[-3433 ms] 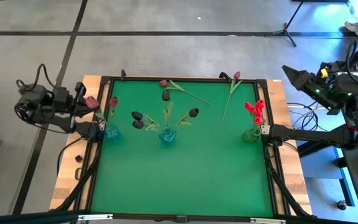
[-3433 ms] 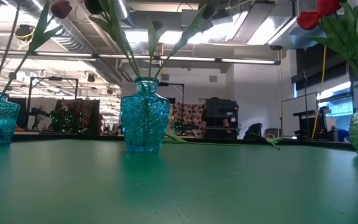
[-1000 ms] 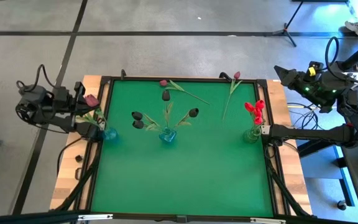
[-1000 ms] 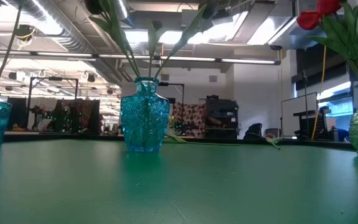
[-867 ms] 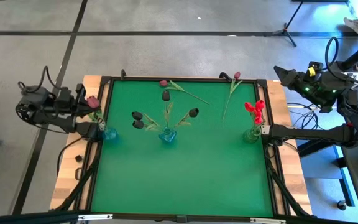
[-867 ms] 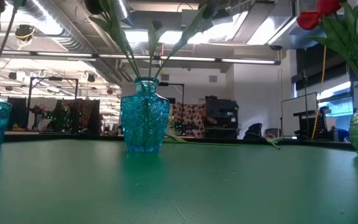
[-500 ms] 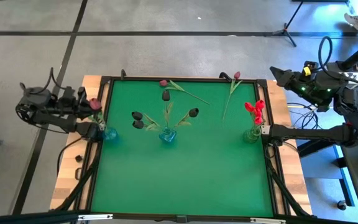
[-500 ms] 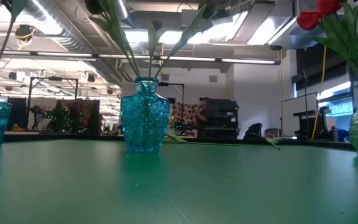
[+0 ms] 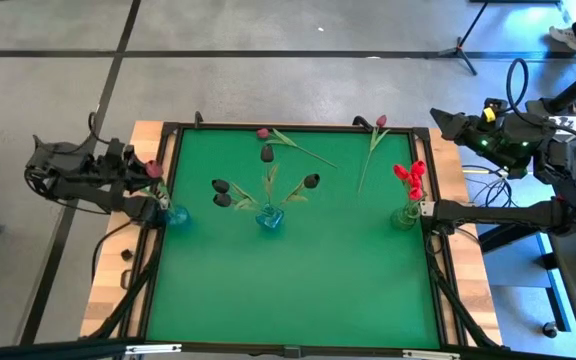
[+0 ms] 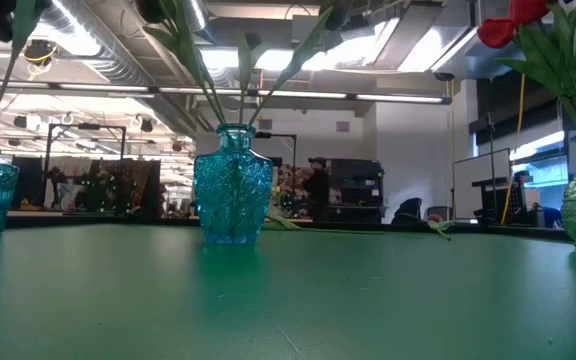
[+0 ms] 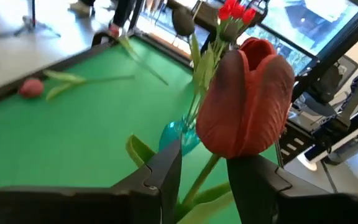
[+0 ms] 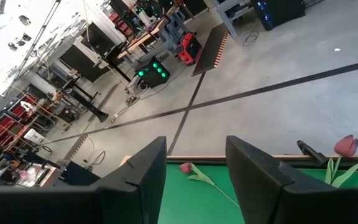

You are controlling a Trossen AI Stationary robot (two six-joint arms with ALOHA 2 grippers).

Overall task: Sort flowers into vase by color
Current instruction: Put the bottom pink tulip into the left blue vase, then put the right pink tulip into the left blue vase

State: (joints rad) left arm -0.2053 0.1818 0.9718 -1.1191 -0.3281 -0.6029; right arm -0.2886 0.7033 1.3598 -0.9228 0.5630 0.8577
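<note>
- Three vases on the green worktop (image 9: 288,290): left blue vase (image 9: 177,214) at the left edge, centre blue vase (image 9: 270,219), clear green vase (image 9: 404,216) at the right edge.
- Left gripper (image 9: 144,172) just off the worktop's left edge, above the left blue vase; jaws opening around the stem of a maroon tulip (image 11: 246,99), head sitting just past the fingertips (image 11: 166,168), stem running down toward that vase.
- Right gripper (image 9: 439,122) beyond the far right corner, clear of the worktop; jaws apart, nothing between them in the right wrist view.
- Centre blue vase holding near-black tulips (image 9: 221,190) fanned outward.
- Clear green vase holding red tulips (image 9: 409,174).
- Two loose tulips lying near the far edge: pink-maroon one (image 9: 263,133) toward far centre, another (image 9: 380,122) toward the far right, heads well apart.
</note>
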